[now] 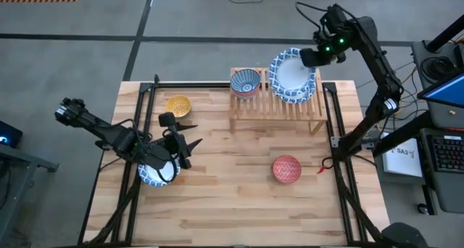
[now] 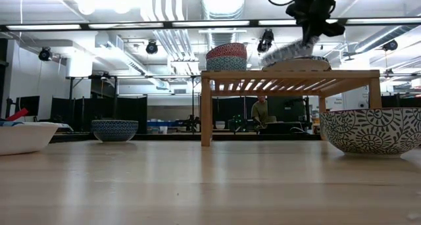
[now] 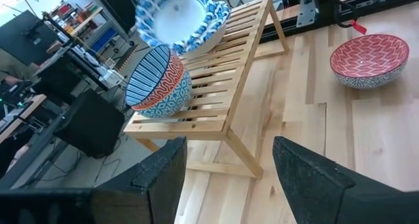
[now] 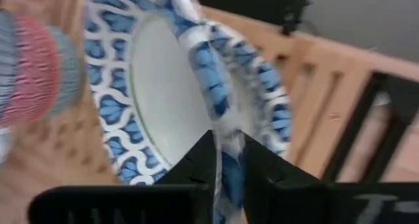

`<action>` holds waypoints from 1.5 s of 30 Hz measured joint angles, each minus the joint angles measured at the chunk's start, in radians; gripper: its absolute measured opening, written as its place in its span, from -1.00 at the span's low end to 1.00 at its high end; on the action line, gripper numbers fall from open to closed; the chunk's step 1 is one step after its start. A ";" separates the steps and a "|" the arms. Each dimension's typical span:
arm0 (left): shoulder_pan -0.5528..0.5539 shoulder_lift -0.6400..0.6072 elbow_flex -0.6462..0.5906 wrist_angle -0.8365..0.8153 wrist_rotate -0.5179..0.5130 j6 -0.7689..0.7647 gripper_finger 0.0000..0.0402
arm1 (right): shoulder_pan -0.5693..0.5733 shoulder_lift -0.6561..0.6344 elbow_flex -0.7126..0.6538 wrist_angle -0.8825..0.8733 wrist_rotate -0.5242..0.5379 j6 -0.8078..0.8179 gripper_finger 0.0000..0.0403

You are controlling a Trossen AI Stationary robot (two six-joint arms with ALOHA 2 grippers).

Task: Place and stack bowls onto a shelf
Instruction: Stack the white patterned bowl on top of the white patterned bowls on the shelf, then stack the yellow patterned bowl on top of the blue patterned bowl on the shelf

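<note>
Bowls are what you are dealing with: your right gripper (image 1: 313, 57) is pinching the rim of a large blue-and-white bowl (image 1: 292, 75), its fingers (image 4: 196, 165) closed on either side of the wall, and that bowl is tilting over the right end of the slatted wooden shelf (image 1: 279, 103). A second large bowl (image 4: 258, 86) is lying just beneath it on the slats. Crowding the shelf's left end is a small stack, a dark blue patterned bowl (image 1: 245, 80) sitting inside a teal one (image 3: 171, 86). Your left gripper (image 1: 185, 141) is hovering with fingers spread wide (nothing between them) just beside another large blue-and-white bowl (image 1: 158, 170) on the table (image 1: 232, 204). A yellow bowl (image 1: 177, 105) and a red bowl (image 1: 286, 168) are resting on the tabletop, well apart.
</note>
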 joint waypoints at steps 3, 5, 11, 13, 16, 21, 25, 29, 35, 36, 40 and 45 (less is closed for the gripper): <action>0.000 0.000 0.000 -0.002 0.000 -0.003 0.05 | 0.000 0.000 0.000 0.000 0.059 -0.010 -0.65; 0.000 0.000 0.000 -0.005 0.000 -0.007 0.05 | 0.000 -0.001 0.000 0.000 0.063 -0.009 -0.54; 0.000 0.000 0.000 -0.005 0.000 -0.010 0.05 | 0.000 -0.005 0.000 -0.001 0.063 -0.009 -0.25; 0.000 0.000 0.000 -0.005 0.000 -0.010 0.05 | 0.000 -0.006 0.000 -0.001 0.063 -0.010 -0.19; 0.000 0.000 0.000 -0.006 0.000 -0.017 0.05 | 0.000 -0.012 0.000 -0.001 0.063 -0.014 -0.14; 0.000 0.000 -0.007 -0.010 0.001 -0.034 0.05 | 0.018 -0.058 -0.004 0.017 0.063 -0.059 -0.13; 0.012 0.000 -0.008 -0.048 0.001 -0.094 0.02 | 0.074 -0.166 -0.072 0.134 0.062 -0.062 -0.13; 0.051 0.000 -0.008 -0.096 0.002 -0.154 -0.03 | 0.172 -0.316 -0.220 0.302 0.063 -0.030 -0.13; 0.214 0.000 -0.024 -0.106 0.157 -0.180 -0.12 | 0.400 -0.541 -0.504 0.561 0.063 0.026 -0.13; 0.252 0.000 -0.031 -0.106 0.214 -0.175 -0.13 | 0.441 -0.578 -0.555 0.610 0.065 0.031 -0.13; 0.437 0.000 -0.079 -0.104 0.382 -0.156 -0.17 | 0.586 -0.713 -0.751 0.811 0.096 0.039 -0.13; 0.707 0.005 -0.152 -0.089 0.529 -0.133 -0.20 | 0.707 -0.826 -0.949 1.009 0.099 0.031 -0.13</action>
